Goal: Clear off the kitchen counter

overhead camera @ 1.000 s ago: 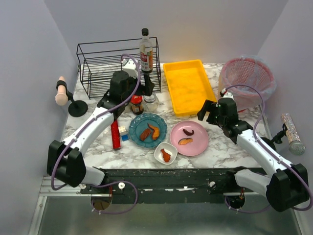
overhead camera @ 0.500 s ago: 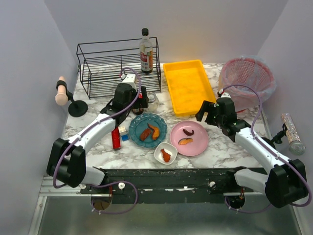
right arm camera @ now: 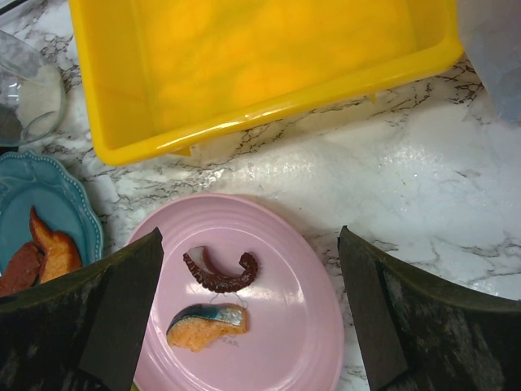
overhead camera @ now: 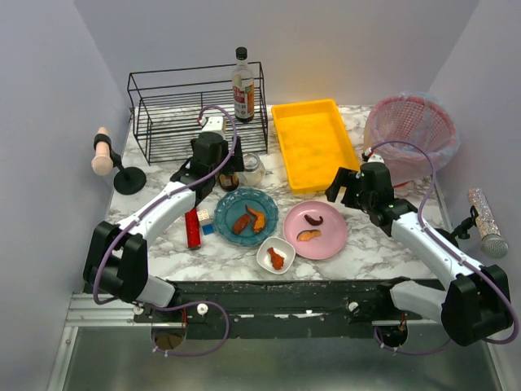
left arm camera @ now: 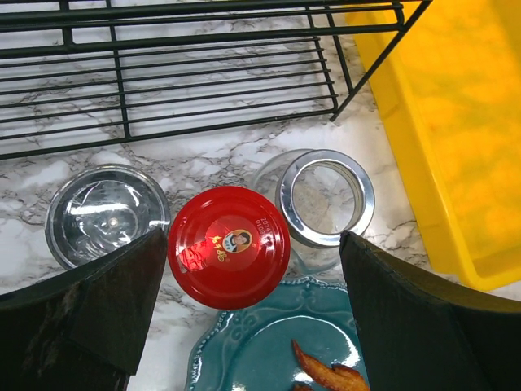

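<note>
The kitchen counter [overhead camera: 383,244] is white marble. My left gripper [overhead camera: 230,171] is open, its jaws either side of a red-lidded jar [left arm camera: 229,246] and above it, without touching. An open glass jar [left arm camera: 326,199] and a glass lid [left arm camera: 107,213] stand beside it. A blue plate [overhead camera: 246,216] holds fried pieces. My right gripper [overhead camera: 336,190] is open and empty above the far edge of a pink plate [right arm camera: 269,326], which holds an octopus piece [right arm camera: 220,274] and a salmon piece [right arm camera: 207,324]. A small white bowl [overhead camera: 275,255] holds food.
A black wire rack [overhead camera: 175,106] at the back left has a sauce bottle [overhead camera: 242,85] at its right end. A yellow tray [overhead camera: 313,142] and a pink basket [overhead camera: 409,130] stand at the back. A red bar [overhead camera: 192,228] and small blocks [overhead camera: 205,221] lie left of the blue plate.
My left gripper has drawn back from the bottle at the rack and come down over the red-lidded jar. The bottle stays at the rack. My right arm has barely moved.
</note>
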### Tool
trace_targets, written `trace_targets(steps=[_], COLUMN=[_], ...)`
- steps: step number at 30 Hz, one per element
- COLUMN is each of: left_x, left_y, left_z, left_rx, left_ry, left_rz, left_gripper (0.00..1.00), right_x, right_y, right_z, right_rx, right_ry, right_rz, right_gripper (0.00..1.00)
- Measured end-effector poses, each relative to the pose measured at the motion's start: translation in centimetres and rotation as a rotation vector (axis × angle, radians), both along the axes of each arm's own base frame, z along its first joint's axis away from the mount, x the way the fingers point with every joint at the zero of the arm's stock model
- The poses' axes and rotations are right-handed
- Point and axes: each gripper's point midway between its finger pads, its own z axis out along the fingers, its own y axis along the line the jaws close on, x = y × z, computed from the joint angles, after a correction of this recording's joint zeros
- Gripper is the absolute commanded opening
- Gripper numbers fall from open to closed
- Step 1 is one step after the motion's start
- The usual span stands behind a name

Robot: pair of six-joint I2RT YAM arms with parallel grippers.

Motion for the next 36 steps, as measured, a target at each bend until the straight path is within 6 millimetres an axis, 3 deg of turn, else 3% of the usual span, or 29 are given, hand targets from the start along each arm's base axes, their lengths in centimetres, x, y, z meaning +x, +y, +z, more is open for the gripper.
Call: trace_targets(steps=[9,21,36], left_x=[0.4,0.9,1.5], left_y=[0.4,1.5,1.4], left_z=[-1.6,-1.3,-1.4], left_rx=[0.035,0.042,0.047], left_ry=[0.041,0.039,0.041], left_rz=[0.023,0.06,0.067], left_gripper=[0.99,0.99,0.99], right_x=[0.0,0.0,0.0], right_y=[0.0,0.0,0.0], right_z=[0.0,0.0,-0.1], right_rx=[0.0,0.0,0.0], right_ry=[0.0,0.0,0.002], right_rz=[0.0,0.0,0.0], right_gripper=[0.96,0.96,0.96])
